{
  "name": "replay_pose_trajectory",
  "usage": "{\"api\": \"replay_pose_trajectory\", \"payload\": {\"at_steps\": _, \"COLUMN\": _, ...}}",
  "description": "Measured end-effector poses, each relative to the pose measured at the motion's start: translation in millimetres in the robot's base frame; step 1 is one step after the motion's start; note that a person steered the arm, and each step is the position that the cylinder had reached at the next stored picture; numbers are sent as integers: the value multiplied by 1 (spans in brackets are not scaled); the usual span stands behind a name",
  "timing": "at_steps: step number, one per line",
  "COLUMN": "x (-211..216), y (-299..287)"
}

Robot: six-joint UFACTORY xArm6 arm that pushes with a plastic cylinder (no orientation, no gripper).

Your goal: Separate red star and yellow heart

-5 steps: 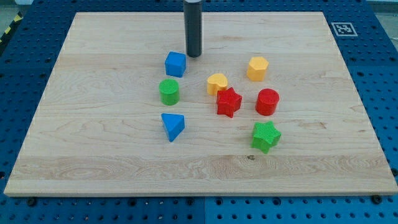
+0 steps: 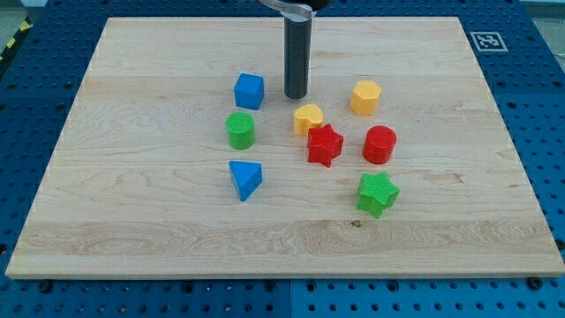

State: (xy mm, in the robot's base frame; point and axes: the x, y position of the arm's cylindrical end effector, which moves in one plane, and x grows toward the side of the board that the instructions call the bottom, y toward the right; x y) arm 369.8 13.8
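1. Camera view is showing a pale wooden board lying on a blue perforated table, with my tip resting on the wood just above the yellow heart-shaped block, towards the view's top, and apart from it.
2. That heart is sitting near the board's middle, and the red star-shaped block is lying right against its lower right side; the two are looking as if they are touching, so the separating is not yet showing as done.
3. No jaws are existing on this rig: the arm is ending in a plain dark rod, so nothing is being gripped, only pushed.
4. Other blocks are standing around: a blue cube to the tip's left, a green cylinder, a blue triangular block, a yellow hexagonal block, a red cylinder and a green star.
5. What is remaining, as I am judging it, is the whole push: getting the tip between or behind one of the pair and sliding it clear without dragging the red cylinder along.
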Motion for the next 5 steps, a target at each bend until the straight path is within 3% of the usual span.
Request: {"api": "replay_pose_trajectory", "payload": {"at_steps": 5, "x": 24, "y": 24}}
